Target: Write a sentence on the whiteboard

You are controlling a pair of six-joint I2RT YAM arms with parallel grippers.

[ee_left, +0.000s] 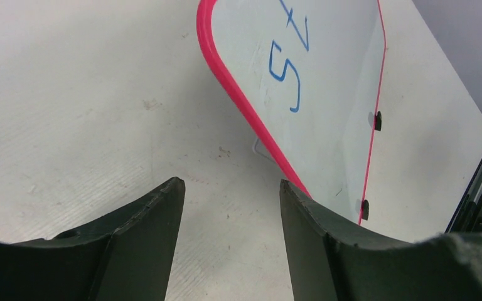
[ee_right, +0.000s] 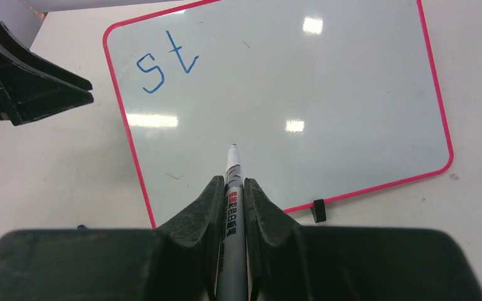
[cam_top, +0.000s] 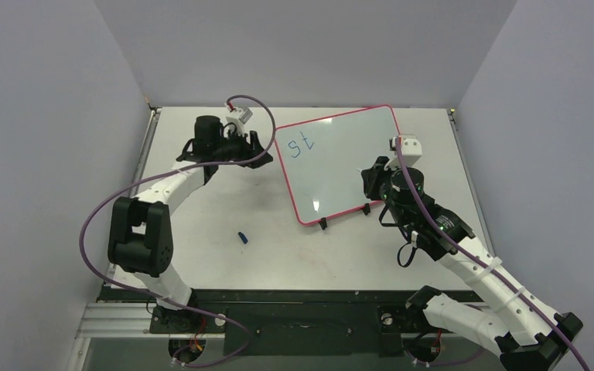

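Progress early: only blue handwritten letters (ee_right: pixel 165 64) "st" sit in one corner of the glossy white, red-rimmed rectangular whiteboard (cam_top: pixel 340 166) propped at a slant on the pale tabletop (cam_top: pixel 224 209). The remaining words look unwritten. Right end effector (ee_right: pixel 231 185) clamps a white marker pen (ee_right: pixel 233 164), tip over mid-board, contact unclear. Left end effector (ee_left: pixel 231 185) spread wide, empty, just beside the board's rim.

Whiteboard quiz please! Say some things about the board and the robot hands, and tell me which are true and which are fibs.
1. The whiteboard shows blue letters reading "st". True.
2. The right gripper holds nothing. False: it is shut on a marker.
3. The left gripper is open and empty. True.
4. The whiteboard is edged in green. False: its edge is red-pink.
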